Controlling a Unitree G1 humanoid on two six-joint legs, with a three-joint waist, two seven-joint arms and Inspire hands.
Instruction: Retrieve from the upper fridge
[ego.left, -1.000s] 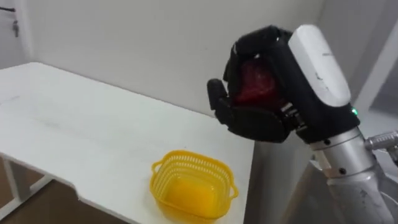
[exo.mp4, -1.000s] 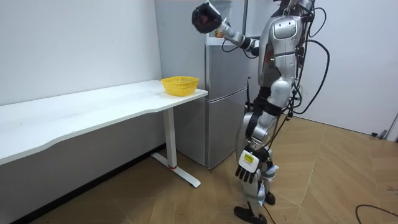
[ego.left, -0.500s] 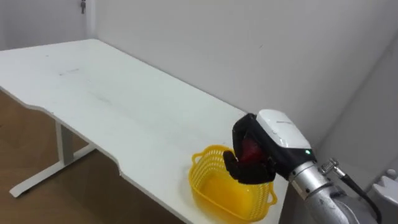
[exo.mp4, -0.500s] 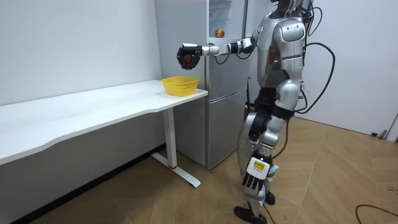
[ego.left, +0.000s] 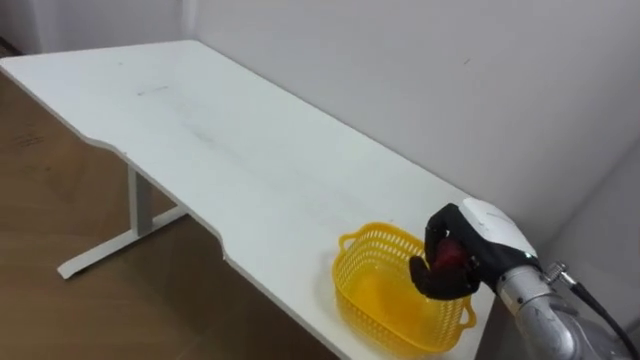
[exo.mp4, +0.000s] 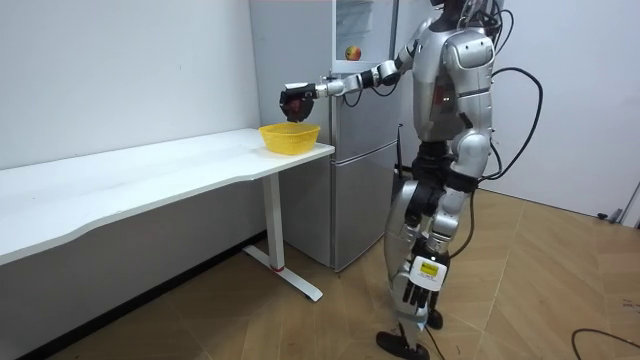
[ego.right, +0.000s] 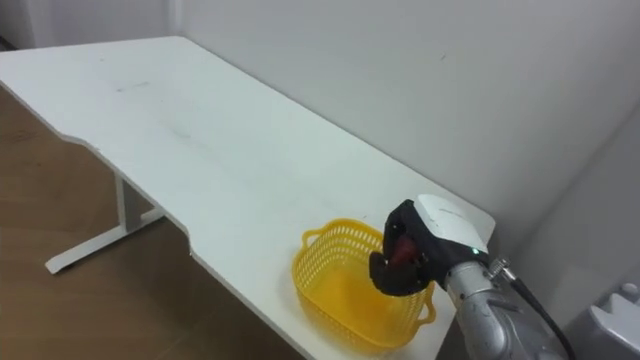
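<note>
Placement into the yellow basket (ego.left: 358, 298) is judged to be the step in hand. A red item (ego.left: 447, 258) is held in the right hand (ego.left: 472, 248), whose dark fingers (ego.left: 436, 282) are curled round it, so that only part of it is seen between them; what kind of item it is cannot be told. The hand is seen just above the basket's right part, close to the rim. The basket is set at the end of the white table (ego.left: 200, 140) nearest the fridge (exo.mp4: 360, 150). In the room view the robot is seen standing in front of the fridge, with the right arm stretched out over the table end and the left hand (exo.mp4: 415, 290) hung low beside the leg.

For the step to be done well, the hand should be brought a little more toward the basket's middle, so that the item is not let go over the rim. It should be lowered until the item is near the basket floor before the fingers are relaxed, since a rounded thing dropped from a height may bounce out or tip so light a basket. Because the basket is set close to the table's edge, no sideways push should be given to its wall. The fingers should be opened evenly and the hand lifted straight up, clear of the handles.
</note>
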